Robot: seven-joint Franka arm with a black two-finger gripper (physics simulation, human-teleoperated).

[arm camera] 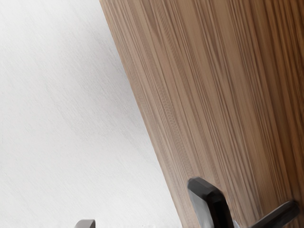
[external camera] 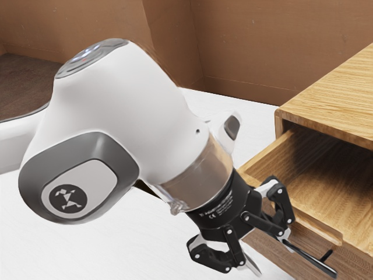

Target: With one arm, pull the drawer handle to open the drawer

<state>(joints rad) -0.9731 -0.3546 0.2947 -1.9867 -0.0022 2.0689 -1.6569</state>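
drawer (external camera: 315,175) stands open from cabinet (external camera: 332,93) | fingers (external camera: 284,210) apart, one tip by black handle (external camera: 312,259)

A white table (external camera: 125,248) spreads out wide, its surface with a faint grain. Behind it stand plain brown walls (external camera: 250,41). A dark brown floor (external camera: 20,81) lies at the exterior view's left.
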